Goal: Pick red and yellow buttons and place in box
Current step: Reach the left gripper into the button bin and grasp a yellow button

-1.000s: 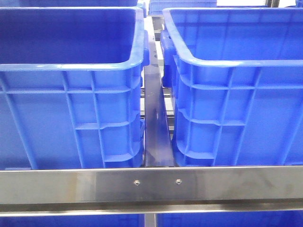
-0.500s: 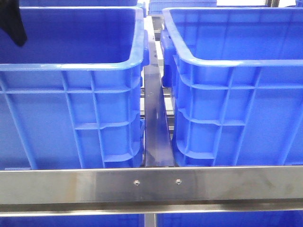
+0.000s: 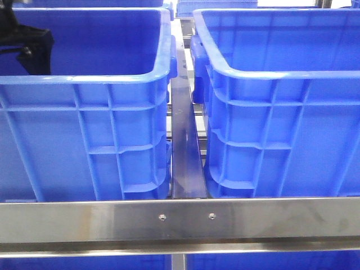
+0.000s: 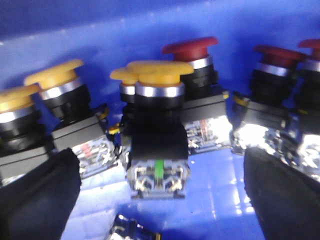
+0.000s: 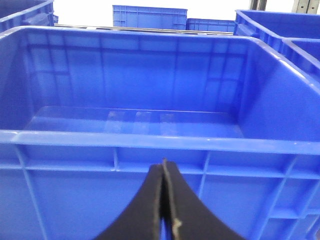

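- While the left claw [image 4: 160,200] hangs wide open inside the left deep blue plastic crate [image 3: 84,76], its two black fingers [image 4: 37,197] flank a yellow mushroom-capped push button on a black switch block [image 4: 157,125] without touching it.
- More yellow-capped buttons [image 4: 52,75] and dark red-capped buttons [image 4: 192,46] stand in a row just behind it, near the crate's wall.
- The right claw [image 5: 164,210] is pressed shut and empty, in front of the right blue ribbed crate [image 5: 150,142].
- That crate's floor shows no buttons, so the task seems barely begun: nothing is gripped, and every button visible remains to be moved.
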`<state>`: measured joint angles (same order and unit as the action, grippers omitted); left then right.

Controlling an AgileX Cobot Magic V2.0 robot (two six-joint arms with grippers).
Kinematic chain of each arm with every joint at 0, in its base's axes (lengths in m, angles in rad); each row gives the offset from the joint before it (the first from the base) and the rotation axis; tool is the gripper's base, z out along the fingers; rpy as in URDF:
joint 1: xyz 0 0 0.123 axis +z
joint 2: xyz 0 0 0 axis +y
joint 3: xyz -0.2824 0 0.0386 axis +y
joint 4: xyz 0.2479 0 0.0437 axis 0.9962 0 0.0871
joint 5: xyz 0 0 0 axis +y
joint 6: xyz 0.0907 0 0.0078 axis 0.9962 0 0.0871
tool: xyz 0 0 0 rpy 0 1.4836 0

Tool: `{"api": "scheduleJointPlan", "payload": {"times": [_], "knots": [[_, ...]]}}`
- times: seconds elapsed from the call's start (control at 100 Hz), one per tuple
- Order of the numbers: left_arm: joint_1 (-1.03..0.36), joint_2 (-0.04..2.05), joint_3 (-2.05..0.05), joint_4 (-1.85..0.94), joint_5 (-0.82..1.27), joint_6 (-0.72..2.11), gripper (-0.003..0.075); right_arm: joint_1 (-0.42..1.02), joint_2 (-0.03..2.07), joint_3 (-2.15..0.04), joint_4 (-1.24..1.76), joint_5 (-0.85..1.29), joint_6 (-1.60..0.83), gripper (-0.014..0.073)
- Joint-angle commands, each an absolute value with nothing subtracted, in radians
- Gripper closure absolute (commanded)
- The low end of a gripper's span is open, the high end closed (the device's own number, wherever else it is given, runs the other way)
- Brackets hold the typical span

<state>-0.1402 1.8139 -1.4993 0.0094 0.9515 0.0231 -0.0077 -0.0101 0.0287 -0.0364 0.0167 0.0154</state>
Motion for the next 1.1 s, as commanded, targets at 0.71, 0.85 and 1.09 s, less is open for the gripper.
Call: {"api": "scheduleJointPlan", "payload": {"times": [0.71,0.85,1.09], "knots": [[-0.146,1.837,-1.550,0.027,0.918,0.019,0.0424,-0.007,-0.034,0.012,-0.043,-0.061,0.016,0.0662],[-0.146,1.837,-1.550,0.027,0.914,0.019,0.0471,-0.007,-0.034,0.012,-0.043,-0.061,0.016,0.0662],[-0.146,1.831,-1.552,0.027,0.912,0.019,0.0470,-0.007,-0.034,0.012,-0.043,-0.061,0.016,0.0662]]}}
